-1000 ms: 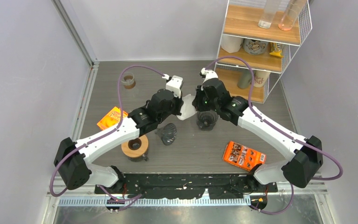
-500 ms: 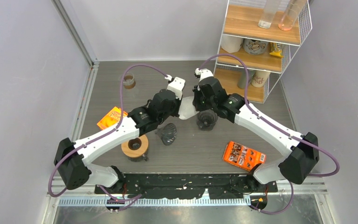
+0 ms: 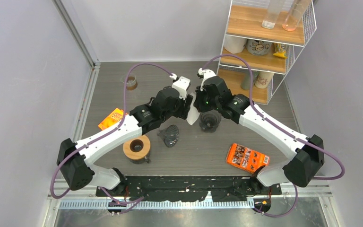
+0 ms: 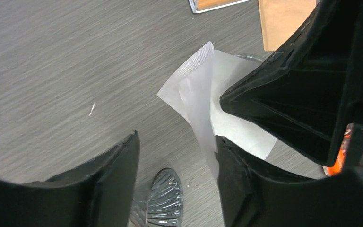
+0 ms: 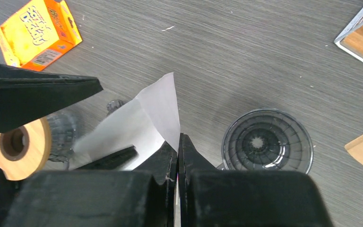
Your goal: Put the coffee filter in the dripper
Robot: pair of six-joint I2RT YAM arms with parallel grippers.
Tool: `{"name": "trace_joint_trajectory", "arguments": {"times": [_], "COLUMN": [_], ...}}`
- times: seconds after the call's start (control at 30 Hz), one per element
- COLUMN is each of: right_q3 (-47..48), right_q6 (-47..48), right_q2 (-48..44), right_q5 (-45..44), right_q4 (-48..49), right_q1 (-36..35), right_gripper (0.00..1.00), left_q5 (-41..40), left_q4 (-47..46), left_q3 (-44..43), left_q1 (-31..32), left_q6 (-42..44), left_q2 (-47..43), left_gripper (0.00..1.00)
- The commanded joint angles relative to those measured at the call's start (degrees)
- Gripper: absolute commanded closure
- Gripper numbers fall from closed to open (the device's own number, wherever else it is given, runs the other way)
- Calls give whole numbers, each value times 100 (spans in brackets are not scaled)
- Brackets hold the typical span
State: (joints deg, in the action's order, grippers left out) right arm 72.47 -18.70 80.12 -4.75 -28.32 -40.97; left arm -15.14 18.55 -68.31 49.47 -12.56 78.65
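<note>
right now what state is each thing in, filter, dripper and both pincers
coffee filter, held up by one edge, not in the dripper
right pincer, shut on the coffee filter
left pincer, open, filter beside one finger
dripper, upright, empty

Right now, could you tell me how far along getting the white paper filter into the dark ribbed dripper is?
Done: the white paper filter is pinched in the right gripper. In hand: the left gripper stands open around its edge, not gripping. Left: the upright dark ribbed dripper sits empty, so the filter must go in.
</note>
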Motion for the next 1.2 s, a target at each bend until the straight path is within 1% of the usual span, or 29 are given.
{"name": "trace_joint_trajectory", "arguments": {"times": [0.0,0.03,0.13,0.23,0.27,0.33,0.4,0.5,0.57,0.63,0.8,0.9,1.03,1.17], "right_q3": [-14,-24,-51,-35,-21,-3,-3,-60,-83,-71,-67,-66,-154,-229], "right_q6": [-429,-533,-693,-882,-945,-955,-918,-810,-705,-653,-328,134,633,916], "right_q2": [-376,-392,-464,-476,-472,-446,-426,-420,-404,-370,-381,-420,-439,-425], "right_q5": [22,-24,-264,-451,-510,-467,-291,78,170,83,-135,-235,-122,117], "right_q4": [314,316,287,226,216,210,246,364,383,304,188,61,71,126], "right_q1": [10,10,12,17,18,20,19,19,19,20,19,19,19,13], "right_gripper": [95,95,95,95,95,95,95,95,95,95,95,95,95,95], "left_q5": [107,121,324,219,207,151,41,-97,-131,-240,-683,-865,-858,-874], "left_q4": [-1,-41,-133,-235,-282,-405,-509,-600,-614,-448,-92,79,200,353], "left_q3": [-165,-135,-28,135,195,312,366,352,305,156,43,2,-78,-210], "left_q1": [-18,-15,-17,-17,-17,-17,-17,-17,-17,-16,-17,-17,-21,-25], "left_q6": [-310,-375,-534,-730,-788,-845,-858,-890,-929,-1070,-1264,-1368,-1495,-1536], "left_q2": [27,35,36,-22,-52,-102,-141,-140,-133,-93,-129,-167,-158,-96], "left_gripper": [28,27,26,26,27,31,40,60,78,99,100,100,100,100]}}
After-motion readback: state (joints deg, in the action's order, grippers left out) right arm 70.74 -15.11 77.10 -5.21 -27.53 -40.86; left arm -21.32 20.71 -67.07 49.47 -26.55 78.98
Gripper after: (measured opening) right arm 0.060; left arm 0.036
